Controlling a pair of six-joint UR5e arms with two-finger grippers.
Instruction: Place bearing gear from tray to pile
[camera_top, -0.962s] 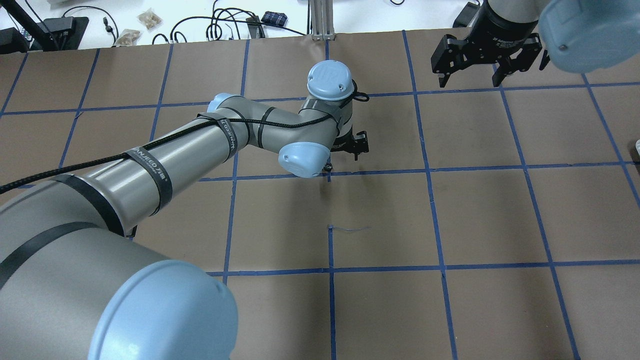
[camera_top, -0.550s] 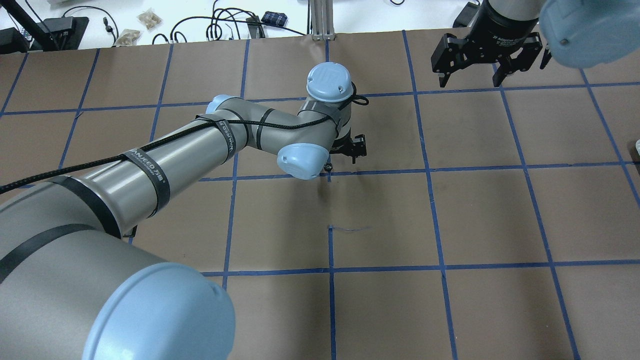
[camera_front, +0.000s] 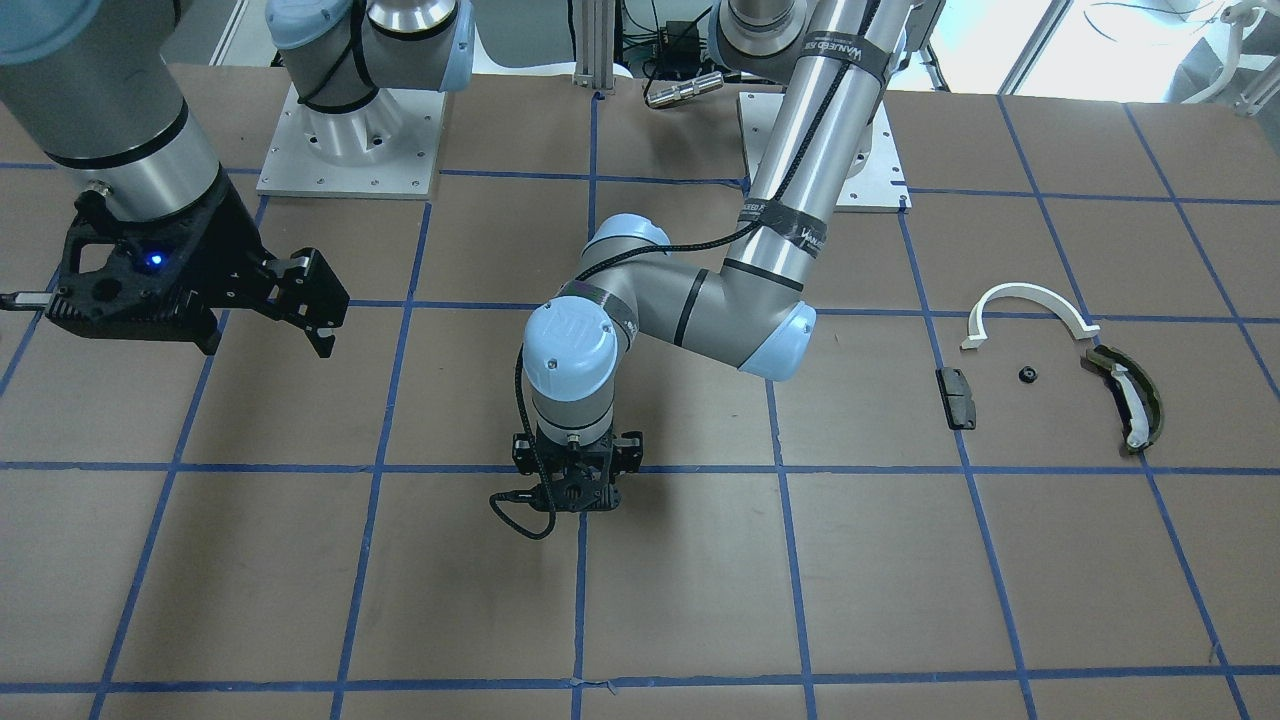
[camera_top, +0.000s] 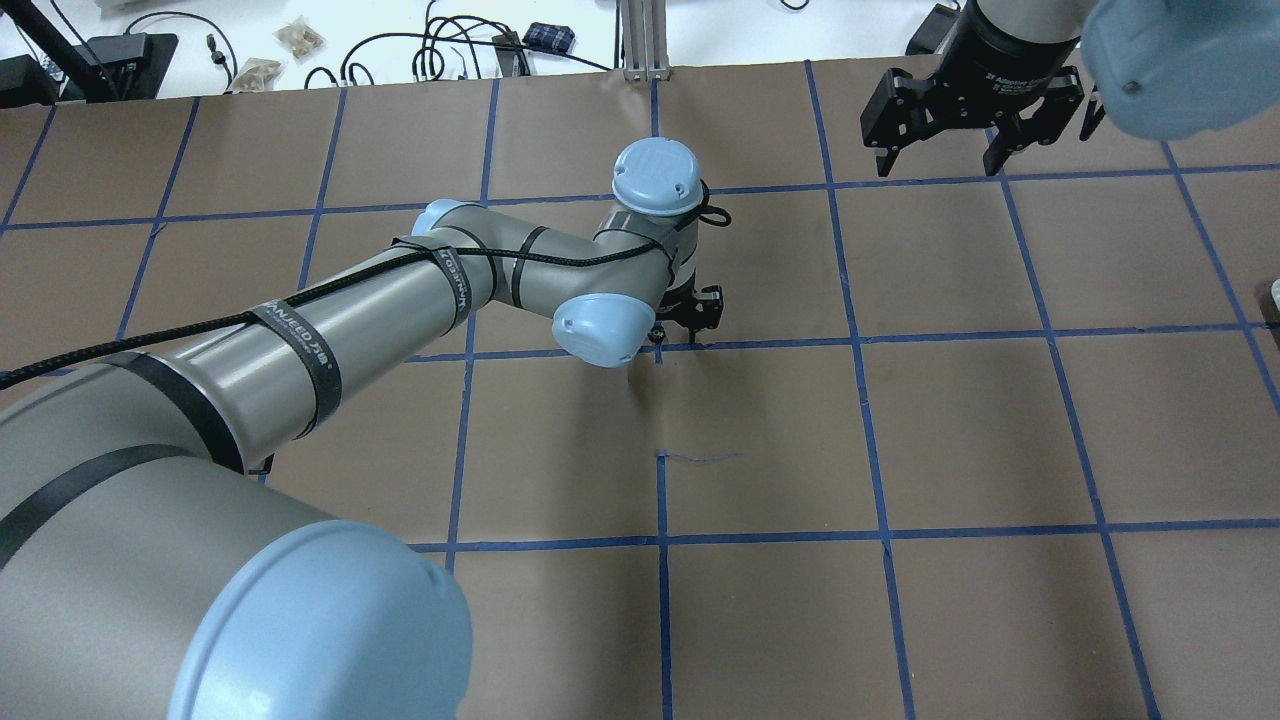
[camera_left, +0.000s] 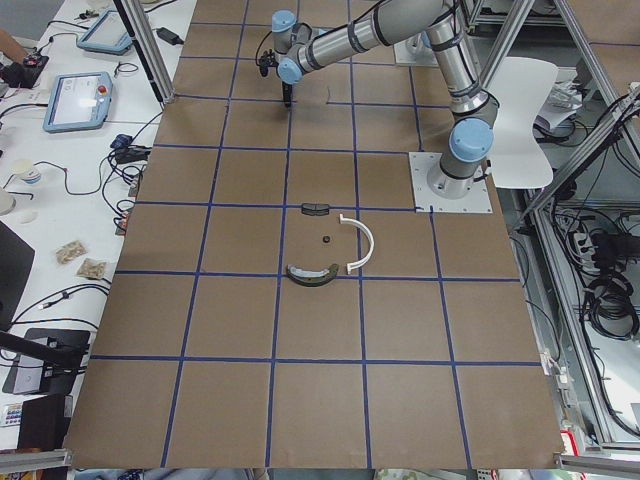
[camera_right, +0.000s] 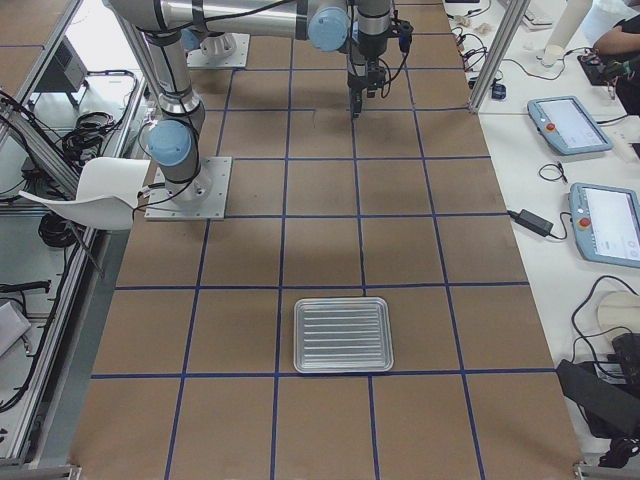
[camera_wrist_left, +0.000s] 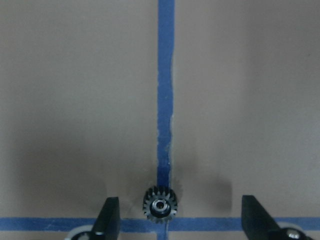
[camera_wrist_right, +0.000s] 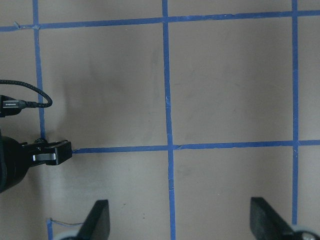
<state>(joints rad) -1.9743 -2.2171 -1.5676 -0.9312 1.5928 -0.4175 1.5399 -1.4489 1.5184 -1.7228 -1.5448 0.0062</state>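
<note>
The bearing gear (camera_wrist_left: 160, 204) is lying on the bench (camera_wrist_left: 75, 100) at a blue tape crossing (camera_wrist_left: 166, 225), with open paper all around. It is sitting between the left end effector's (camera_wrist_left: 181, 219) wide-spread fingers, untouched. The right end effector (camera_wrist_right: 182, 222) is hanging agape, gripping nothing.

Black straps (camera_top: 297, 338) on the left arm (camera_top: 385, 285) read "WANJEED" (white letters); its blue joint cap (camera_top: 656, 176) carries a faint UR.

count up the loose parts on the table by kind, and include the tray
gear: 1
white half-ring arc: 1
dark flat block: 1
olive-green curved piece: 1
small black part, too small to tell its kind: 1
metal tray: 1
total: 6
</note>
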